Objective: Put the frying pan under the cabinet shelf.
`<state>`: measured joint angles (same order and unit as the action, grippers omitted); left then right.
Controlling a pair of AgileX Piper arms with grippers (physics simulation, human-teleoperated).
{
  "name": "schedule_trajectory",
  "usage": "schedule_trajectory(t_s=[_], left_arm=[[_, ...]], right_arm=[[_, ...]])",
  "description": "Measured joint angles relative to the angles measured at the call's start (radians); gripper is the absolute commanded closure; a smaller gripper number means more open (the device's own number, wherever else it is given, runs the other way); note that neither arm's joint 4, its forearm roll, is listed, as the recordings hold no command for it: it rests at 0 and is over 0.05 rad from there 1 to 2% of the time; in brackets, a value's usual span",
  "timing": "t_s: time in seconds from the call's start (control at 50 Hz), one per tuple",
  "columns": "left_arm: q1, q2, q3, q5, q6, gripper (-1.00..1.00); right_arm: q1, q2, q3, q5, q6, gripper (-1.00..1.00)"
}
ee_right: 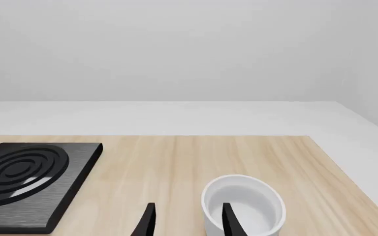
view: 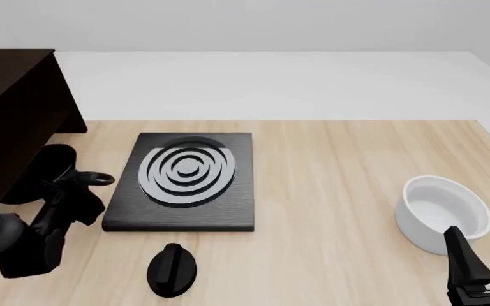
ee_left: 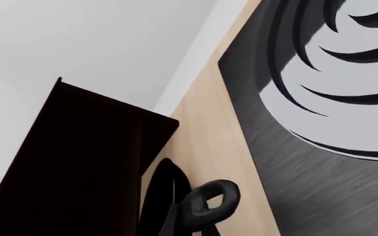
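Low at the front view's right edge, the right gripper (view: 483, 268) hangs above the table (view: 339, 210) with its two black fingers spread apart and nothing between them. In the right wrist view the fingers (ee_right: 147, 221) frame the near side of the white bowl (ee_right: 244, 206), which stands just ahead of them on the wood. The bowl (view: 443, 213) sits near the table's right side, well apart from the burner (view: 185, 182).

On the left, the left gripper (view: 73, 191) is at the pan's handle, whose ring (view: 100, 179) sticks out toward the burner. Whether the jaws are clamped on the handle I cannot tell; the arm hides the contact in the front view. In the left wrist view the ring (ee_left: 212, 199) shows close up, beside the dark edge of the pan (ee_left: 163, 196), with the cabinet (ee_left: 77, 162) just next to it.

The pan (view: 48, 169) lies against the cabinet (view: 11, 108) at the table's left, its body partly tucked beneath the overhanging top board. A black knob (view: 171, 269) rests near the table's front edge, before the burner.
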<state>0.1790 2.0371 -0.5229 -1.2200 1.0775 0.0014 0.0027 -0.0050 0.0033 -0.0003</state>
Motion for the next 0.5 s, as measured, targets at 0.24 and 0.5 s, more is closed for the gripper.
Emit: schedule_trajectory(t_s=[0.24, 0.5], left_arm=[[0.009, 0.053, -0.038, 0.0, 0.012, 1.0], [0.01, 0.062, -0.046, 0.0, 0.005, 1.0]], right_arm=[[0.0, 0.0, 0.0, 0.0, 0.0, -1.0], [0.0, 0.0, 0.0, 0.0, 0.0, -1.0]])
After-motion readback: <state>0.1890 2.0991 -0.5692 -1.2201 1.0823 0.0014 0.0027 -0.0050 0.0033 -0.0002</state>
